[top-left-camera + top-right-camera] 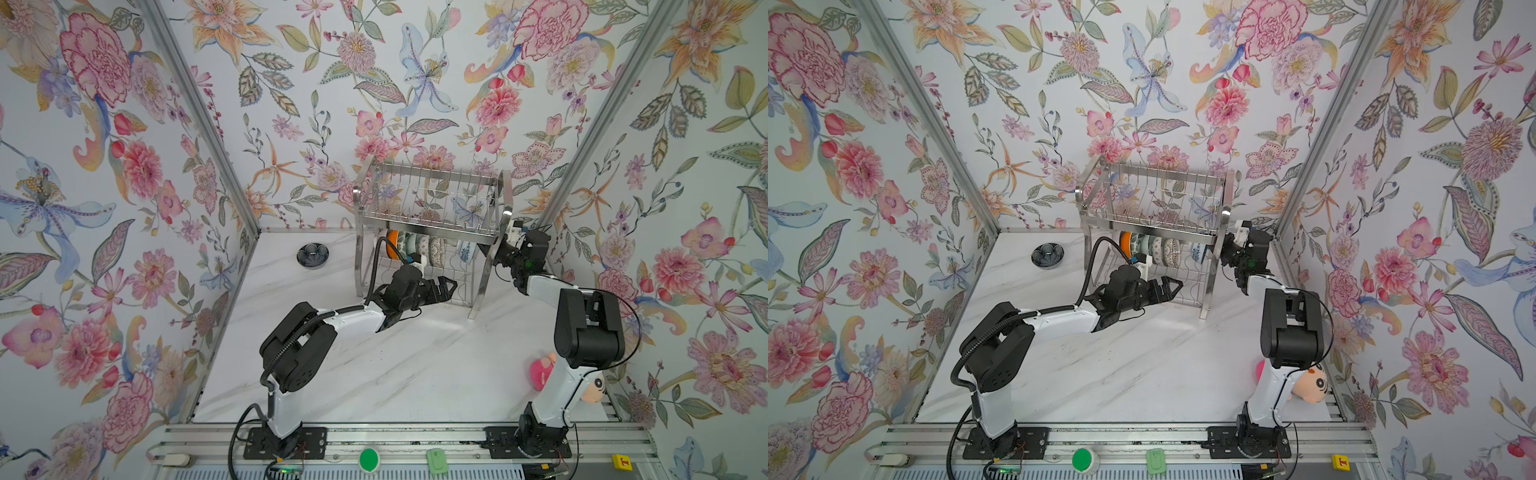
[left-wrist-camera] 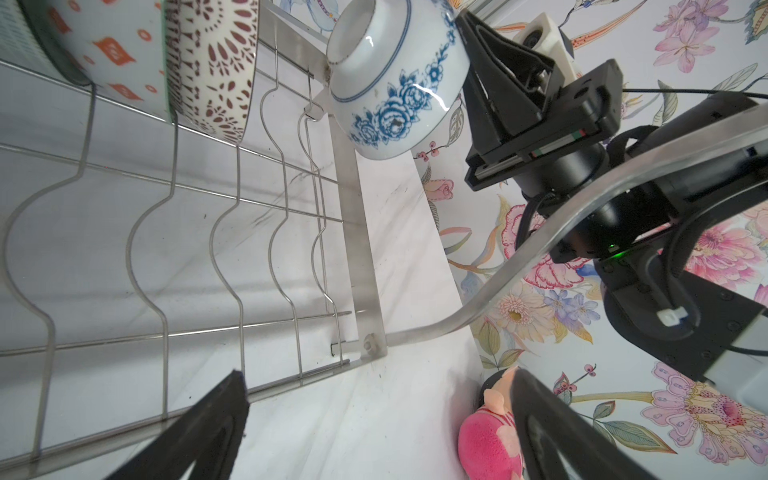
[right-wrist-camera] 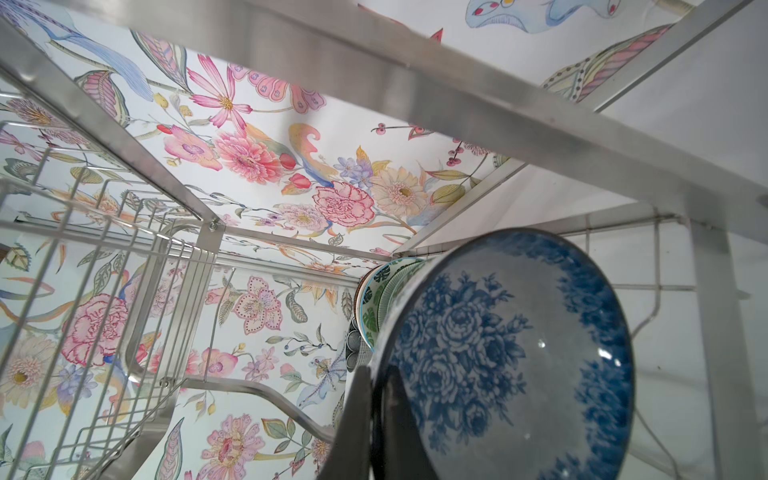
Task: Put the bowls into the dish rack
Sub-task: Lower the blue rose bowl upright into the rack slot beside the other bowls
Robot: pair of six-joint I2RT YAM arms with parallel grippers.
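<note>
Right now my right gripper (image 3: 376, 399) is clamped tight on the rim of the blue-white floral bowl (image 3: 498, 353), with one finger against the inside of the wall and the other on the outside. I hold that bowl on its side at the right end of the lower tier of the dish rack (image 1: 428, 226), under the upper shelf. Its foot points toward the row of bowls (image 1: 419, 249) already standing on edge there. In the left wrist view the same bowl (image 2: 395, 95) hangs in my right gripper (image 2: 461, 25) above the wavy wires. It is a few empty slots away from the tan lattice bowl (image 2: 212, 75), which leans against the white-and-orange bowl (image 2: 108, 50). Whether the floral bowl touches the wires beneath it I cannot tell. From the right wrist view I can also see a green leaf bowl (image 3: 370, 307) further along the row. My left gripper (image 1: 451, 286) has its fingers spread wide and holds nothing. It sits just in front of the rack's lower tier, low over the table (image 1: 415, 374). In both top views the dark navy bowl (image 1: 1047, 254) sits alone, upright on the table near the back left corner, well apart from the rack. A pink plush toy (image 1: 1308, 384) lies at the front right, partly behind my right arm.
</note>
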